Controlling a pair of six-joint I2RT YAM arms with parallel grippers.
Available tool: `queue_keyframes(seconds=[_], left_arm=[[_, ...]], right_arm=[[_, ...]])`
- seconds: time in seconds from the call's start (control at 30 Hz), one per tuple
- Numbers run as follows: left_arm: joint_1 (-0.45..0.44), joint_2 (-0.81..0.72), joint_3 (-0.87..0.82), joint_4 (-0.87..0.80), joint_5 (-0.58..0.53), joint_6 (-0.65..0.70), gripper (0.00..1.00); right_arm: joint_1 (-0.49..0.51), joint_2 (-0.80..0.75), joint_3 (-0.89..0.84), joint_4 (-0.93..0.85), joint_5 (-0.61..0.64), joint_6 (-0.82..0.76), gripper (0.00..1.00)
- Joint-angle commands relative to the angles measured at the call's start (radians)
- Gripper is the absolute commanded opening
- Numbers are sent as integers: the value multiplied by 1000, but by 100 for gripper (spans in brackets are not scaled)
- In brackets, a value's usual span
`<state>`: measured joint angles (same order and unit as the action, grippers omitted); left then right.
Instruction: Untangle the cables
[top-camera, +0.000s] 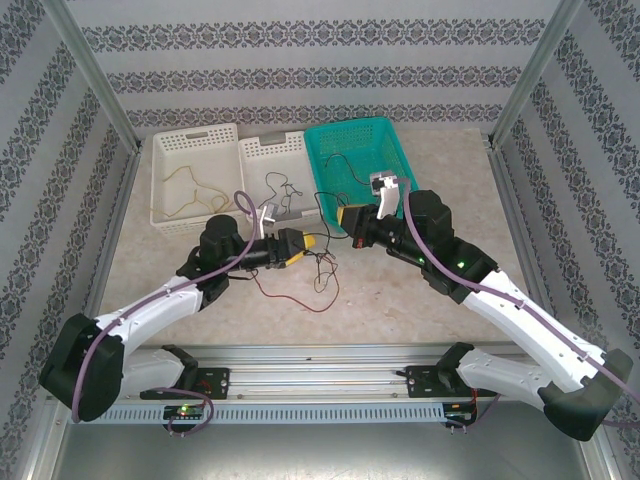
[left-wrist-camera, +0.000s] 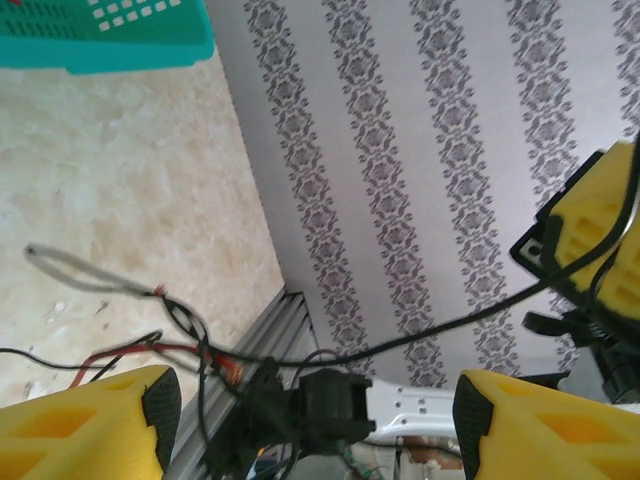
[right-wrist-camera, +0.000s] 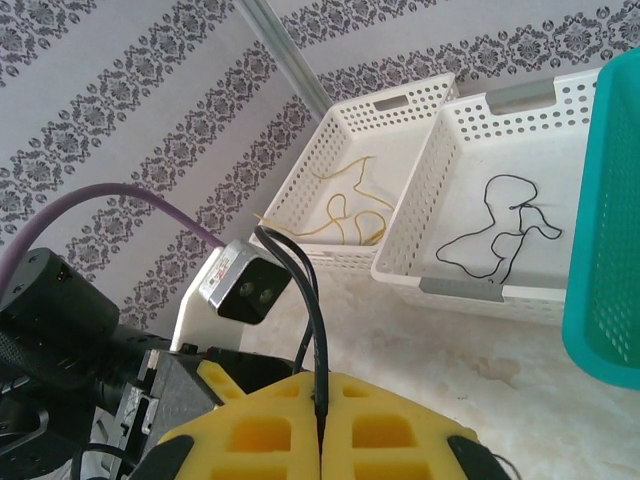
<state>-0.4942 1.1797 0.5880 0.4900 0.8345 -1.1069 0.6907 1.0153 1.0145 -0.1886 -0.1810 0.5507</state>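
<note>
A loose tangle of red and dark cables (top-camera: 312, 278) hangs in the air between the two arms; in the left wrist view the tangle (left-wrist-camera: 185, 345) sits at the lower left. My right gripper (top-camera: 347, 217) (right-wrist-camera: 320, 400) is shut on a black cable (right-wrist-camera: 318, 320) that rises from between its yellow fingers. That black cable (left-wrist-camera: 430, 332) runs in a slack curve from the tangle to the right gripper. My left gripper (top-camera: 298, 245) (left-wrist-camera: 310, 410) faces it with fingers (left-wrist-camera: 95, 425) wide apart, open, holding nothing.
Three baskets stand in a row at the back. The left white basket (top-camera: 165, 180) (right-wrist-camera: 325, 160) holds a yellow cable (right-wrist-camera: 350, 205). The middle white basket (top-camera: 250, 155) (right-wrist-camera: 455, 285) holds a black cable (right-wrist-camera: 495, 232). The teal basket (top-camera: 395, 150) (right-wrist-camera: 600, 300) is just behind the right gripper.
</note>
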Motion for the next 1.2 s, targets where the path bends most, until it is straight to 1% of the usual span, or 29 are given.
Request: queue_keyframes(seconds=[0.0, 0.1, 0.27, 0.43, 0.7, 0.8, 0.97, 1.17], left_arm=[[-10, -27, -2, -138, 32, 120, 72], [-11, -31, -5, -201, 26, 171, 72], [-11, -1, -25, -146, 46, 157, 72], [-10, 16, -22, -123, 25, 144, 72], [-10, -6, -49, -20, -57, 54, 72], [-10, -10, -61, 35, -69, 13, 72], [-20, -10, -62, 61, -61, -6, 68], [-41, -12, -58, 26, -57, 20, 62]], right_arm=[[-15, -24, -10, 31, 15, 12, 0], [-19, -31, -14, 31, 13, 17, 0], [-18, -31, -19, 39, 1, 27, 0], [-17, -25, -31, 61, -21, 46, 0], [-16, -20, -50, 80, -45, 58, 0], [-12, -12, -59, 89, -54, 65, 0], [-7, -2, -70, 110, -55, 75, 0], [-4, 2, -73, 117, -52, 78, 0]])
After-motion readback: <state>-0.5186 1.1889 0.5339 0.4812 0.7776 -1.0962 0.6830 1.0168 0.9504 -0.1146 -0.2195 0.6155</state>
